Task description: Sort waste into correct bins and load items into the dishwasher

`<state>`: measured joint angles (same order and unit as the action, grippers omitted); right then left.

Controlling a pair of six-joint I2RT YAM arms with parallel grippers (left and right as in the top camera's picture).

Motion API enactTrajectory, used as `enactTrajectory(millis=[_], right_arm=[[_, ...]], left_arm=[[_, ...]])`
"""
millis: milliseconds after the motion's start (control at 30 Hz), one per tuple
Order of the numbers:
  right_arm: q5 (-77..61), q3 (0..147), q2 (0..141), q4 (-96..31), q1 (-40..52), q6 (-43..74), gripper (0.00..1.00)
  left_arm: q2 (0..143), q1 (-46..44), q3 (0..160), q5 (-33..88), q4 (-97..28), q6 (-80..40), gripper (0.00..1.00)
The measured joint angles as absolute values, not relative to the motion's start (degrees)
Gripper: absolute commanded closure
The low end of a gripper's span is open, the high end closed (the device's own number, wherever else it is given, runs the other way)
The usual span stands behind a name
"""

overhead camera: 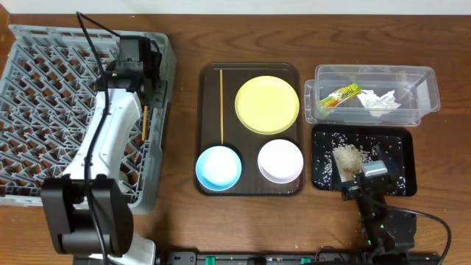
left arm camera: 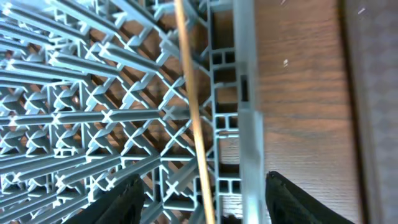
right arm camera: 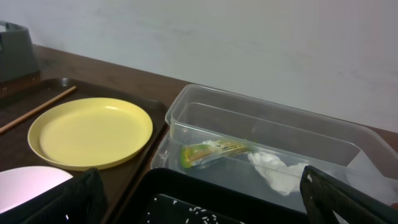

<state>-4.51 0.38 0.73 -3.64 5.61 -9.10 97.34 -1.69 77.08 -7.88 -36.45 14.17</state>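
My left gripper (overhead camera: 149,87) (left arm camera: 208,200) is open over the right edge of the grey dish rack (overhead camera: 44,110) (left arm camera: 74,93). A wooden chopstick (overhead camera: 145,122) (left arm camera: 191,106) lies in the rack between its fingers, not gripped. A second chopstick (overhead camera: 221,103) (right arm camera: 37,109) lies on the brown tray with the yellow plate (overhead camera: 267,104) (right arm camera: 90,132), the blue bowl (overhead camera: 218,167) and the white bowl (overhead camera: 280,160) (right arm camera: 31,183). The clear tub (overhead camera: 425,88) (right arm camera: 186,102) holds the wrapper (overhead camera: 340,95) (right arm camera: 208,152) and the tissue (overhead camera: 380,101) (right arm camera: 277,171). My right gripper (overhead camera: 362,175) (right arm camera: 205,205) is open and empty over the black tray (overhead camera: 401,140) (right arm camera: 161,183) with rice (overhead camera: 346,156). The cup is out of view.
The brown serving tray (overhead camera: 207,81) sits mid-table between the rack and the two bins. Bare wood table (overhead camera: 184,147) shows between them and along the front edge. A wall stands behind the tub in the right wrist view.
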Motion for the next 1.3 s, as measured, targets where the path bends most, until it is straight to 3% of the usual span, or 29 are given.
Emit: enactTrajectory(millis=[167,333,500,700,1033,1300], right_arm=[[-4.5,0.4,0.7,-3.6,5.6,-9.1,0.01],[-4.5,0.4,0.7,-3.6,5.6,-9.1,0.01],[-4.5,0.4,0.7,-3.7,5.6,-9.1,0.01],[-4.5,0.4,0.7,-3.6,5.6,-9.1,0.01],[-4.5,0.4,0.7,-3.6,5.6,-9.1,0.01],[-4.5,0.4,0.7,-3.6,5.6,-9.1,0.01]], left_arm=[[91.5,-6.4,77.1,-1.7,-36.2,10.1,0.5],[91.5,-14.2,77.2,3.4,-34.6,1.5,0.51],[100.9,-20.1,77.2,1.7,-31.0,-5.8,0.51],[112.5,-20.7,77.2,-0.4,-26.7,-8.2,0.58],[117.1,-20.7,77.2,-0.2,-26.6,-9.5,0.94],[116.3,-20.6,77.7,-0.4,-32.9,-7.4,0.94]])
